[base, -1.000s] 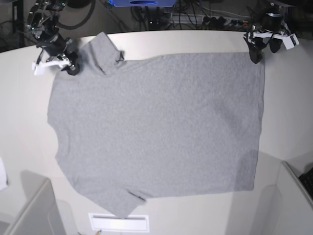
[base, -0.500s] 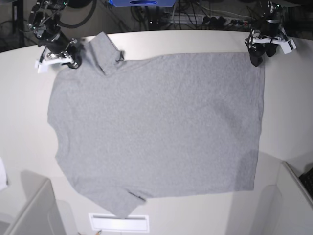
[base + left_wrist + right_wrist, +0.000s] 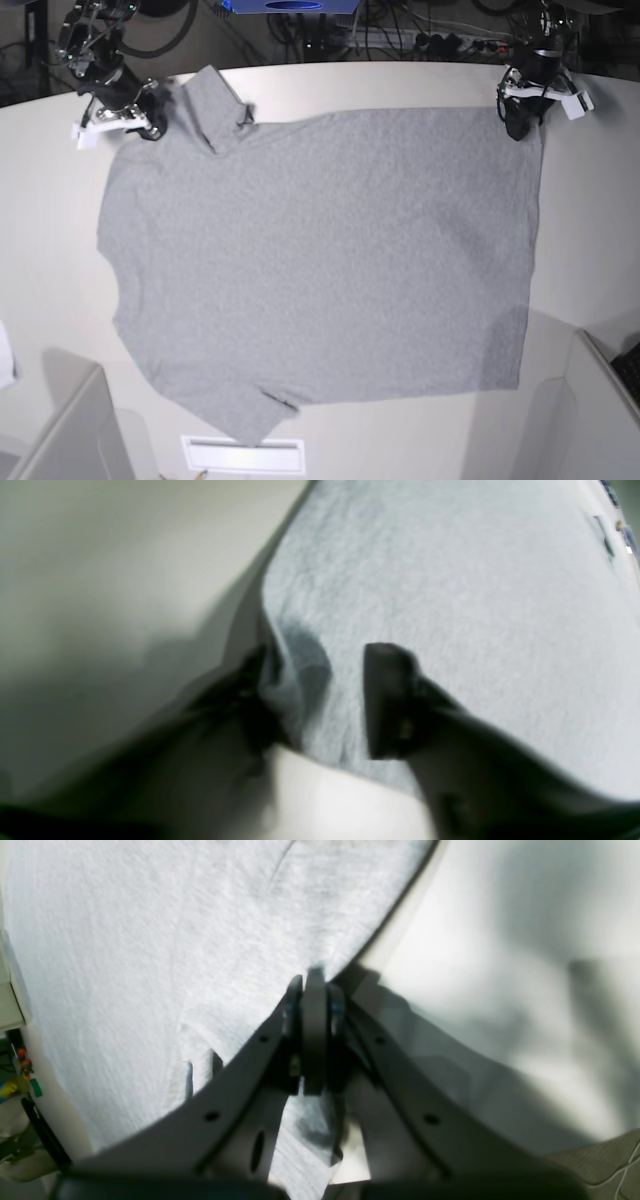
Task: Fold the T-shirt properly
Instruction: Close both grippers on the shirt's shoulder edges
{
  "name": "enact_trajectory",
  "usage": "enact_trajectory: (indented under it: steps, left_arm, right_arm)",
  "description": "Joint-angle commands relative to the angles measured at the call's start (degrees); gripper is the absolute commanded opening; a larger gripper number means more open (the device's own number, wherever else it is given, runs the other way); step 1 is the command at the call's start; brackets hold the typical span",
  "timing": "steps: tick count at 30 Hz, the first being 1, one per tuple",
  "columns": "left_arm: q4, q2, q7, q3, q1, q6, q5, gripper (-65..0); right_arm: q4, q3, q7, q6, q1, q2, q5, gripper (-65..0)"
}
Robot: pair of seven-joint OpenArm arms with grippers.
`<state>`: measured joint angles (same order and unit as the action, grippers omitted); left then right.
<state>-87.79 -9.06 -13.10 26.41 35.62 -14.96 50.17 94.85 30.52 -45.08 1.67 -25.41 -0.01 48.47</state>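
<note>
The heather-grey T-shirt [image 3: 320, 260] lies spread flat on the white table [image 3: 590, 220], plain side up, collar to the left. No lettering shows. My left gripper [image 3: 518, 128] is at the shirt's far right corner. In the left wrist view it [image 3: 320, 700] is open, its fingers [image 3: 387, 700] straddling the shirt's [image 3: 450, 580] edge. My right gripper [image 3: 150, 128] is at the far left beside the upper sleeve. In the right wrist view it [image 3: 315, 985] is shut, its tip at the shirt's [image 3: 150, 940] edge. I cannot tell whether cloth is pinched.
A white cloth scrap [image 3: 5, 365] shows at the left edge. Grey bins stand at the near left [image 3: 70, 430] and near right [image 3: 600, 400]. A white slotted strip [image 3: 243, 455] lies by the near sleeve. Cables and equipment [image 3: 400, 35] line the back.
My right gripper has moved slightly toward the back of the table. My left gripper has turned and shifted a little to the left at the corner. The shirt has not moved.
</note>
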Motion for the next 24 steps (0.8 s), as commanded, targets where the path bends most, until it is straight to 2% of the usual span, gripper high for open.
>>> enact_trajectory:
  steps: [1,4,5,14,17,24]
  left_arm:
    - [0.0,-0.4,-0.8,0.3,0.4,0.5,0.0,-52.3]
    - [0.1,-0.4,-0.8,0.4,0.3,0.5,0.0,-64.3]
    - [0.0,-0.4,-0.8,0.4,0.3,0.5,0.0,-65.0]
    - [-0.3,-0.6,-0.8,0.4,1.0,0.5,-0.5,-65.0]
    - [-0.6,-2.5,-0.8,0.3,2.5,0.5,-0.3,-65.0]
    - [-6.5,-3.4,-0.8,0.4,5.7,0.5,-0.5,-65.0]
  right_arm:
    - [-0.1,0.1,-2.1,-1.5,-0.6,0.1,-2.2,-65.0]
    - [-0.1,0.1,-1.9,-1.5,-0.6,0.1,-2.2,-65.0]
    - [-0.1,0.1,-1.8,-1.5,-0.6,0.1,-2.2,-65.0]
    - [4.3,0.3,-1.9,-1.5,-2.7,0.1,-2.2,-65.0]
    - [6.5,0.3,-2.0,-1.5,-3.3,0.1,-2.2,-65.0]
    - [9.5,-0.1,-2.3,-1.7,-3.4,0.1,-2.2,-65.0]
